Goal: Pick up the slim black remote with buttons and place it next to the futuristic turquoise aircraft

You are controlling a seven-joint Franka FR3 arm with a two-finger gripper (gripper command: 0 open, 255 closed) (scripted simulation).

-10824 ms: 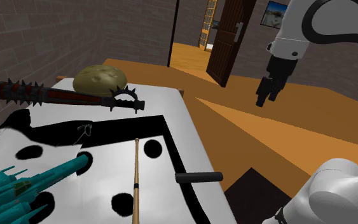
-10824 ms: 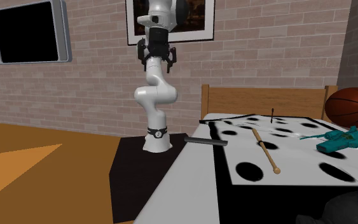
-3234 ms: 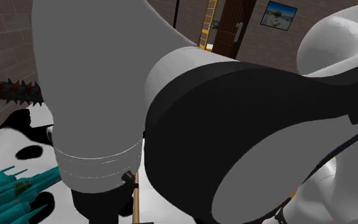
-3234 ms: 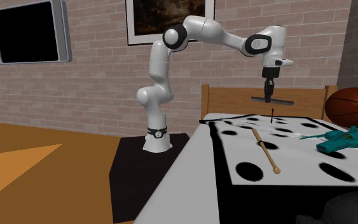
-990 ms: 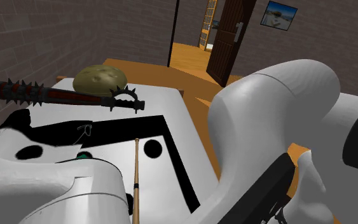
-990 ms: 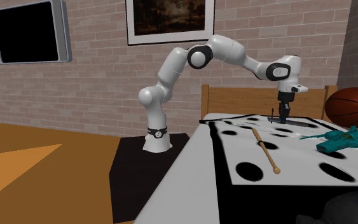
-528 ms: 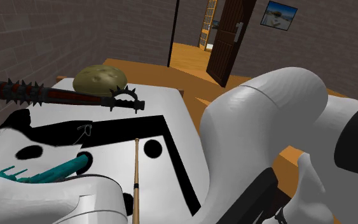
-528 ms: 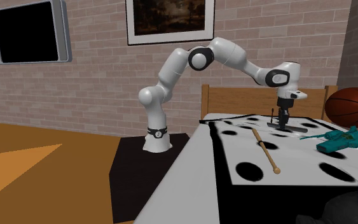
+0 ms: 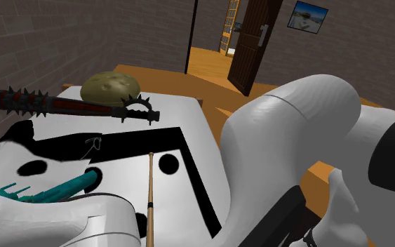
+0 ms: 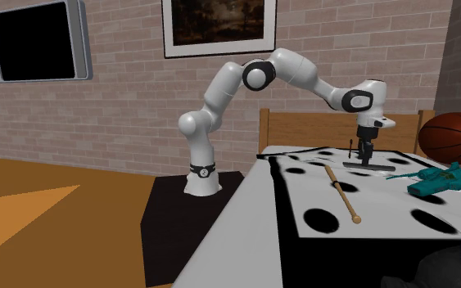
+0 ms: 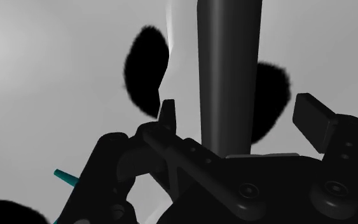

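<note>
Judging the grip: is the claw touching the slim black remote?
Apart. The wrist view shows the remote lying between the claw's open fingers, with a gap on each side.

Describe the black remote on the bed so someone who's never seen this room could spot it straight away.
Start at the bed with the white, black-spotted cover. Near its wooden headboard, directly under the black gripper, lies the remote: a slim dark flat bar, shorter and darker than the pale wooden stick nearby.
</note>
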